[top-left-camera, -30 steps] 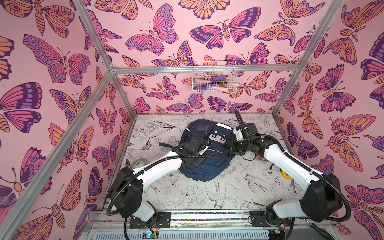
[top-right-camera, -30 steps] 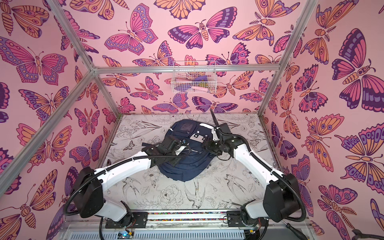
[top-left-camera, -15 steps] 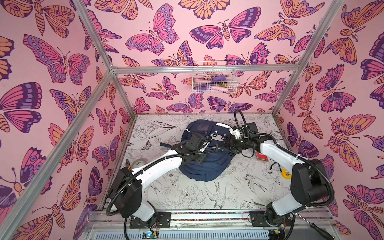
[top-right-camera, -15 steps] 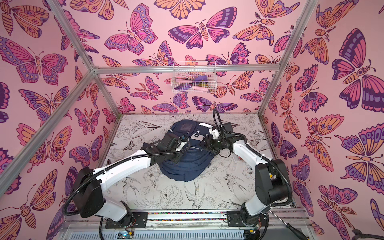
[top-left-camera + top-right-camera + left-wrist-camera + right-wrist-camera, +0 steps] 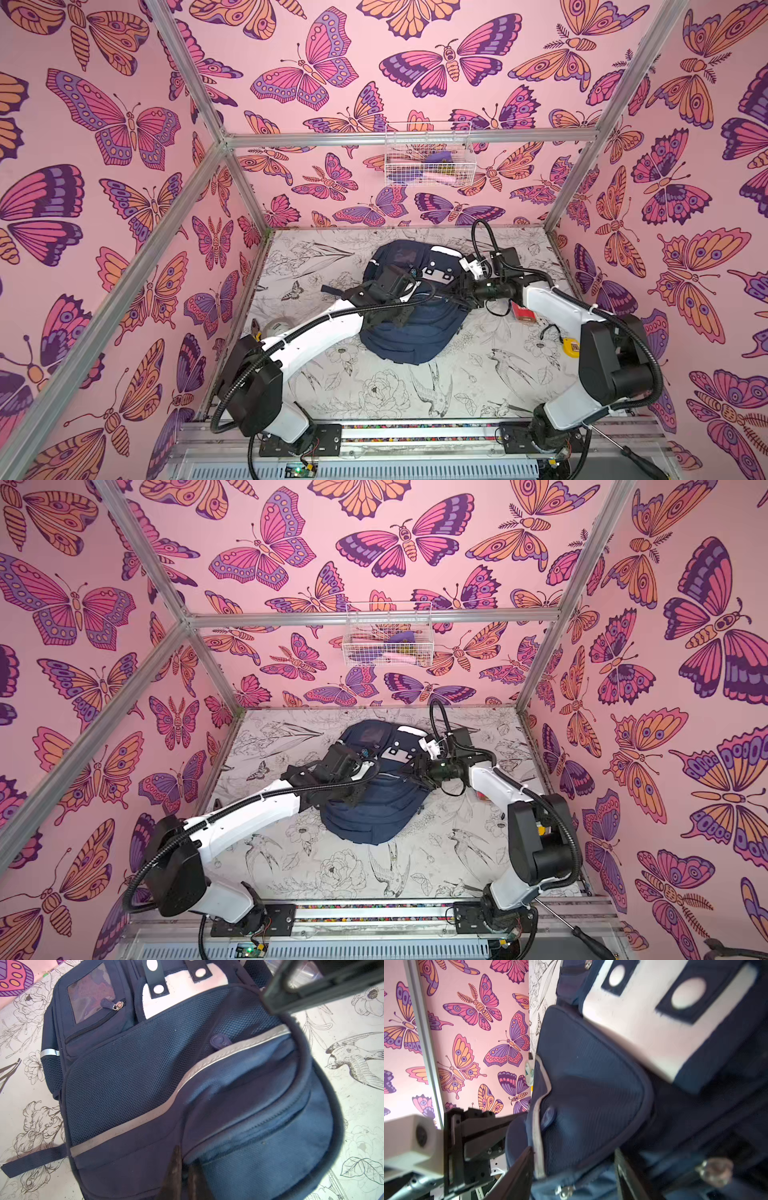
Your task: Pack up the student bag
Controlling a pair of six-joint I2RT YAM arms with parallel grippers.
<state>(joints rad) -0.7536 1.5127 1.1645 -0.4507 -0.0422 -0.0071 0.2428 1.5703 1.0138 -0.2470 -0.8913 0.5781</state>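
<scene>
Elbow since drawn back, the right tool [image 5: 455,291] gapes astride the student bag [image 5: 415,332] at 3 o'clock; we judge the pinched-shut left tool [image 5: 186,1165] anchors it.

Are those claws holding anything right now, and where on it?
The left gripper pinches a fold of front-pocket fabric on the large navy-blue fabric backpack. The right gripper straddles its fabric, jaws apart; no clear grip.

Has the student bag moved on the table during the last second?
No. In both top views the student bag ends, as before, just above the same bird drawing.
</scene>
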